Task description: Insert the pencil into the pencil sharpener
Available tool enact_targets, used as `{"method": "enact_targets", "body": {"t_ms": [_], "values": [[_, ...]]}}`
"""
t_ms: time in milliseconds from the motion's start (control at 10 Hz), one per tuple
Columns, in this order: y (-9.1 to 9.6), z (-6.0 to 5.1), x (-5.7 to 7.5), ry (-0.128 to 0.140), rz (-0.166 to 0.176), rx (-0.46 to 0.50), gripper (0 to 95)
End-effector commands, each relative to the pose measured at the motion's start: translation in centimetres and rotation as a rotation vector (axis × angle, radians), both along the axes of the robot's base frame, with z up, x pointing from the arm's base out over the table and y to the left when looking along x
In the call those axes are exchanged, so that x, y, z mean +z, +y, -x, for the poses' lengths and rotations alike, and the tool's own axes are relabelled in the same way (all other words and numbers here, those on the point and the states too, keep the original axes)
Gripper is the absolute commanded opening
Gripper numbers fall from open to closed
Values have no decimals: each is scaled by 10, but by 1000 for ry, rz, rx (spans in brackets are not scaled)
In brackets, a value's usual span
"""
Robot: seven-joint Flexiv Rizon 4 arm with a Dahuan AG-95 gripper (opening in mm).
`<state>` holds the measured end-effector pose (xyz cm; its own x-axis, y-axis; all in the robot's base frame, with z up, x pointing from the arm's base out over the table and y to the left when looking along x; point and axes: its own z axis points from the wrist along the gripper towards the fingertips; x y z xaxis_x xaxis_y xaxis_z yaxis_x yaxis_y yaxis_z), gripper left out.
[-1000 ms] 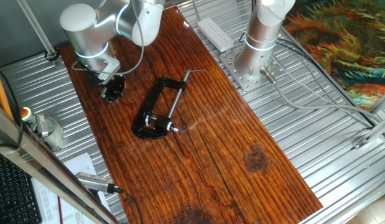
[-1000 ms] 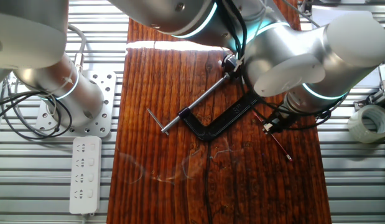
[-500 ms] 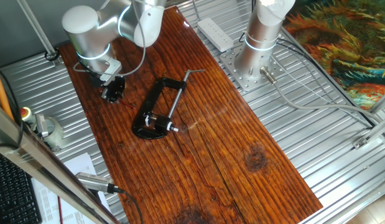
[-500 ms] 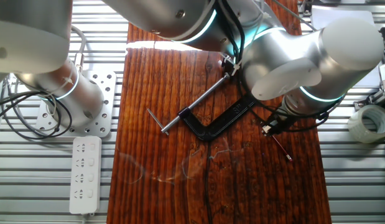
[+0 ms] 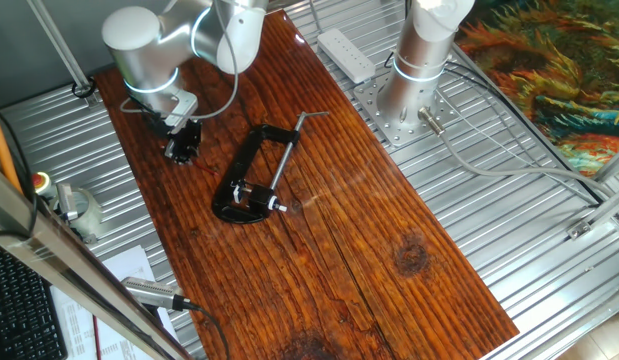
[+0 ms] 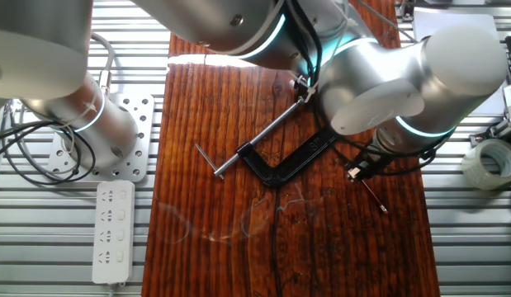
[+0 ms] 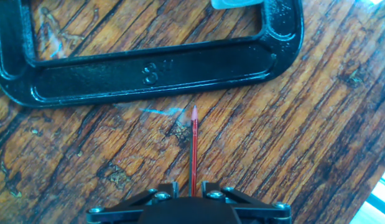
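Pencil (image 7: 193, 152) was a thin red stick with a pale tip, running straight up the hand view from between the jaws toward the clamp (image 7: 148, 68). Tip stopped just short of the clamp's long black bar, not touching it. In the other fixed view the pencil (image 6: 372, 195) lay slanted on the tabletop (image 6: 238, 247) near its right edge, poking out below the gripper (image 6: 355, 171).

Gripper (image 7: 191, 186) jaws were set narrow, one close on each side of the pencil's lower end; couldn't tell whether they actually pinched it. In one fixed view the gripper (image 5: 180, 145) sat low over the tabletop, left of the clamp (image 5: 251, 180); pencil just visible there.

Sharpener (image 5: 247, 192) was a small dark block with silver glints inside the clamp's mouth, at the screw (image 5: 286, 155) end. Well apart from the gripper.

Off the tabletop: power strip (image 6: 111, 231) beside the arm base (image 6: 90, 124), tape roll (image 6: 492, 162) at the right.
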<state>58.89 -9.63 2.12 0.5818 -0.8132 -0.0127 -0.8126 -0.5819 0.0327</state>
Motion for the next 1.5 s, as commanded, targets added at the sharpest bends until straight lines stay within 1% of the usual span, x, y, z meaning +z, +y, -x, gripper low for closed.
{"method": "enact_targets", "body": {"t_ms": [100,200,400,700,900,1100,1300,1500], "values": [[0,-2,-4,-8,-3,-4,190],[0,-1,-6,-10,-3,-4,190],[-1,0,-10,-14,-12,-2,190],[-3,1,-11,-20,-14,-23,190],[-6,1,-9,-18,-21,-29,190],[-10,0,-6,-24,-15,-23,190],[-10,-2,-5,-27,-17,-23,190],[-10,-5,-4,-31,-17,-24,190]]}}
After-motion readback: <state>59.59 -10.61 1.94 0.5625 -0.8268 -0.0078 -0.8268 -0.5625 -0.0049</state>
